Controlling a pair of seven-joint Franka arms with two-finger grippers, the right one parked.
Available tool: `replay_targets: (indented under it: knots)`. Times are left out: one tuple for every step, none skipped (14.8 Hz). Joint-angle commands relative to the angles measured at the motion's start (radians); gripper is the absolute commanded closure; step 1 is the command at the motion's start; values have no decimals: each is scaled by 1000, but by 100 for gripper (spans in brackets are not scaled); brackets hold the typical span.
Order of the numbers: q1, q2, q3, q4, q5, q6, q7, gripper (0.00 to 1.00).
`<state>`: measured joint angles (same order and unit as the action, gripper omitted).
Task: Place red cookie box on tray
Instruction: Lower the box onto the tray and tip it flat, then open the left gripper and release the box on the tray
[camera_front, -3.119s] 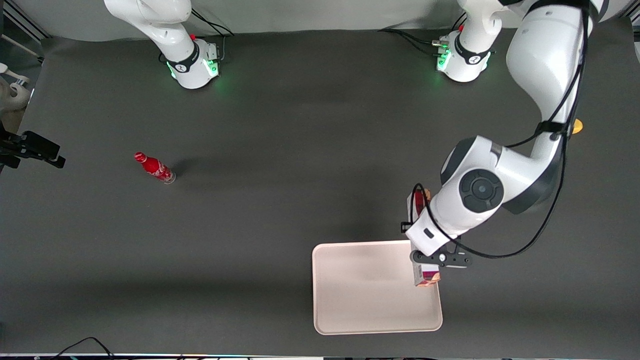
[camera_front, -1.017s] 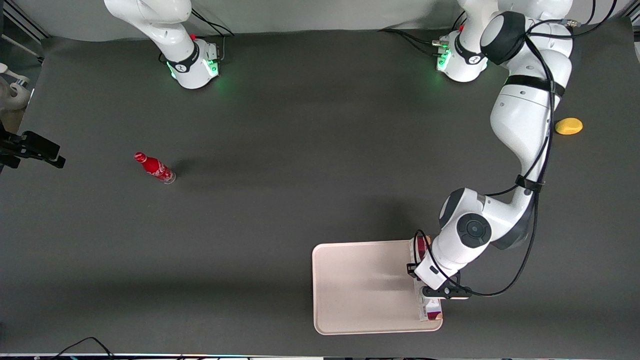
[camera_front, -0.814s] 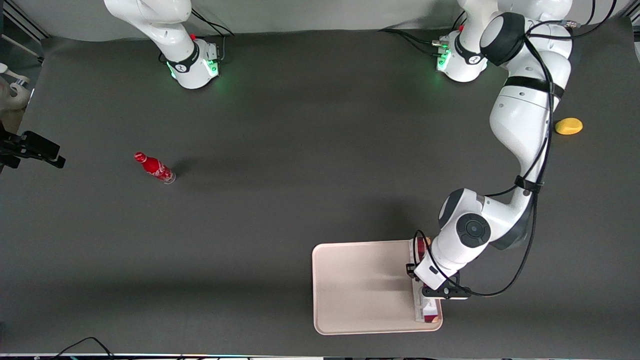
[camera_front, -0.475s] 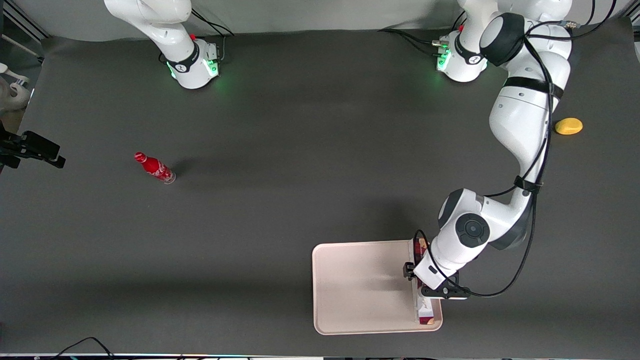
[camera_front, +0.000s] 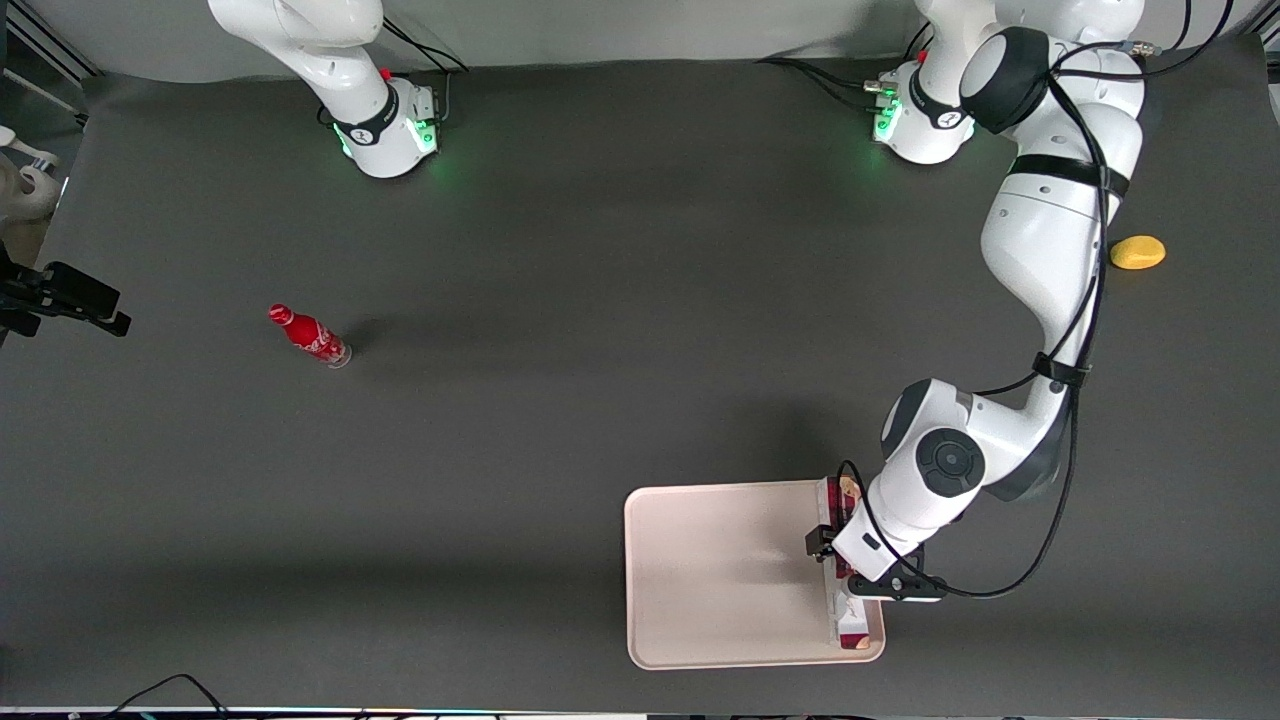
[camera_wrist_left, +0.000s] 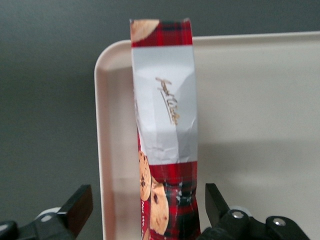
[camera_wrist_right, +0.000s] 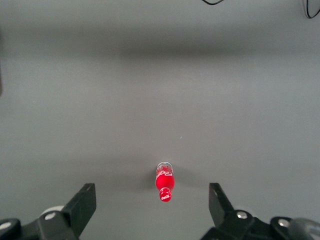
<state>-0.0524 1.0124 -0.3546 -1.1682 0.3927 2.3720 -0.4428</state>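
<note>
The dark grey desk (camera_front: 600, 400) is seen whole only in the front view. On it, toward the working arm's end and close to the front camera, the cream-pink tray (camera_front: 720, 570) is laid flat. In the left wrist view only one rounded corner of the tray (camera_wrist_left: 250, 100) and a stretch of its low rim are shown, with bare desk beside the rim.

The red cookie box (camera_front: 850, 625) is found lying in the tray, lengthwise along the rim nearest the working arm's end. In the front view its middle is covered by the arm's wrist, so only its two ends are visible. The left wrist view gives what is hidden there: the red cookie box (camera_wrist_left: 165, 120) is shown from above, with a white panel bearing gold script, red tartan at the ends and cookie pictures along one side.

The claw (camera_wrist_left: 145, 210) is held over the box, its fingers (camera_wrist_left: 80, 205) spread wide to either side of the carton, neither touching it.

Toward the parked arm's end a small red soda bottle (camera_front: 308, 335) is seen, also visible in the right wrist view (camera_wrist_right: 165, 182). A yellow lemon-like object (camera_front: 1137, 252) is recorded by the front view alone.
</note>
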Motion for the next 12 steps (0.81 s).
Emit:
replay_targets:
  knots:
    - [-4, -61, 3, 4, 5, -72, 9, 0]
    - [-4, -89, 0, 2, 5, -123, 13, 0]
    - [-1, -118, -15, -2, 0, -173, 24, 0]
    - [9, -150, -35, -22, -6, -219, 38, 0]
    - [23, -205, -40, -68, -24, -237, 56, 0]
    - [29, -263, -37, -121, -38, -241, 85, 0]
    - [31, -328, -35, -178, -47, -244, 108, 0]
    - [42, -398, -34, -250, -57, -244, 119, 0]
    - [60, -469, -34, -316, -70, -244, 130, 0]
    - [74, -539, -32, -379, -98, -250, 162, 0]
    - [80, -602, -17, -434, -135, -254, 220, 0]
    - [85, -671, 18, -497, -188, -257, 284, 0]
